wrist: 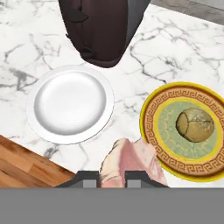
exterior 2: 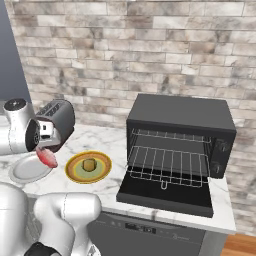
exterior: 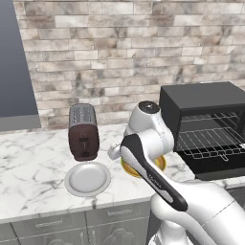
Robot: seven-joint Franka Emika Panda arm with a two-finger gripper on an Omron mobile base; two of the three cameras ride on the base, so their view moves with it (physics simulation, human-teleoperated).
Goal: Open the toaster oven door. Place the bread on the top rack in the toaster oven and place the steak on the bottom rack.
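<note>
the gripper (wrist: 112, 177) is pinched tight on the steak (wrist: 131, 162) and holds it up in the air, just in front of the brown toaster (wrist: 103, 28). the steak is off the white plate (wrist: 70, 103), which sits right under the toaster's front. the meat looks soft and floppy and a bit slippery, so it may droop or slide; a hold near its middle seems safest. the bread (wrist: 195, 124) sits on the green plate (wrist: 151, 131), beside the toaster. further off from the toaster, the toaster oven door (exterior 2: 165, 197) lies open.
</note>
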